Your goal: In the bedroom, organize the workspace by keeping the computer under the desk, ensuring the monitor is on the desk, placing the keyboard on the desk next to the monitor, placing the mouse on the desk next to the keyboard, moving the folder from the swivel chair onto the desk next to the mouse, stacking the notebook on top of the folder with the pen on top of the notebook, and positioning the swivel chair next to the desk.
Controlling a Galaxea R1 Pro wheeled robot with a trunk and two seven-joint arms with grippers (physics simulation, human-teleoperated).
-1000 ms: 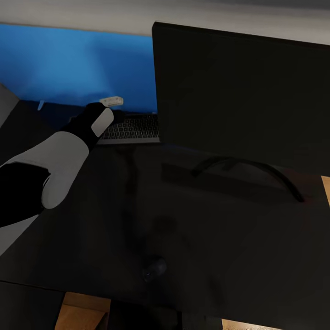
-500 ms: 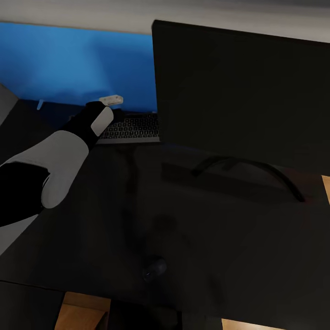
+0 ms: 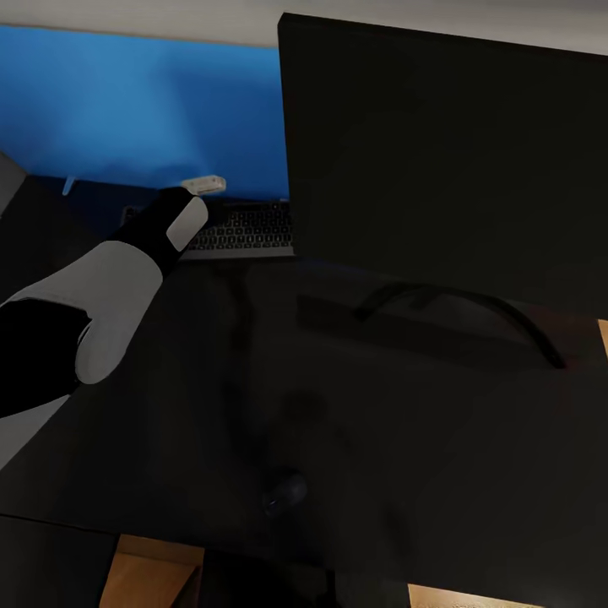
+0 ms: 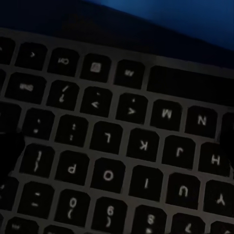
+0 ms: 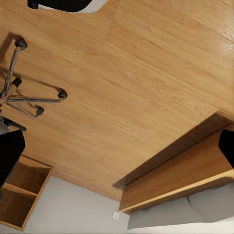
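Head view has the left tool hovering right over the keyboard, which sits on the surface at the monitor's 9 o'clock, long axis running 3-to-9. Can't tell if it's open, too dark.

Dim head view with a near-black surface and monitor; blurry keyboard close-up; brightly lit floor.
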